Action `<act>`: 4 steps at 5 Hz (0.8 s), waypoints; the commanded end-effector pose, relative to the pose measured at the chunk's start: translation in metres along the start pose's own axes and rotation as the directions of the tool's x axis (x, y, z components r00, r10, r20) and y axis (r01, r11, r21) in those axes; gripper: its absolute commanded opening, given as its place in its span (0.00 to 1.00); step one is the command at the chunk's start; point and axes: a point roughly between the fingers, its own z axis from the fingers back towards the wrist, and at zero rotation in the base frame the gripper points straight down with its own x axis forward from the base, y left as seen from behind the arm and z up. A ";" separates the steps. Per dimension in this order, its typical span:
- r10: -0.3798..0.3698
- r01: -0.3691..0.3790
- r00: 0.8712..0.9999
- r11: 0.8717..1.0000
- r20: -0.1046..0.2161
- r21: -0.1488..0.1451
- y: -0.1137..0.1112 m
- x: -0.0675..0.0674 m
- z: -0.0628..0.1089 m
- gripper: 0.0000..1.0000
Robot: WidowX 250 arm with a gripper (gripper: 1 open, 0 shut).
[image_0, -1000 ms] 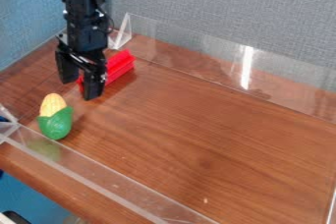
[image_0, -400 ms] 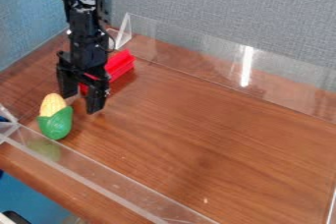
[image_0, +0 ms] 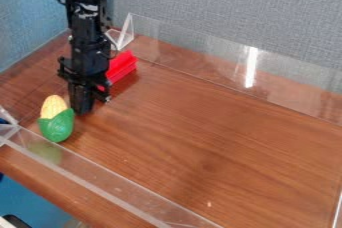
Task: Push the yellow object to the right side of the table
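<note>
The yellow object (image_0: 56, 119) is a small egg-shaped toy, yellow at its far end and green at its near end, lying at the left of the table (image_0: 227, 132). My gripper (image_0: 82, 104) points down just to its right, fingertips close to the wood, a small gap from the toy. Its black fingers are drawn together with nothing between them.
A red block (image_0: 120, 68) lies right behind the gripper. Low clear acrylic walls (image_0: 241, 67) edge the tabletop at the back, left and front. Bare wood stretches to the right of the gripper.
The gripper came down and toward the toy from beside the red block. Its fingers, spread apart before, have closed together.
</note>
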 end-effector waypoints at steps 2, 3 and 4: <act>-0.160 0.152 0.984 0.985 0.085 0.085 0.000 -0.007 0.036 0.00; -0.157 0.149 0.983 0.985 0.094 0.089 -0.001 -0.008 0.039 0.00; -0.155 0.145 0.982 0.985 0.106 0.092 -0.002 -0.009 0.043 0.00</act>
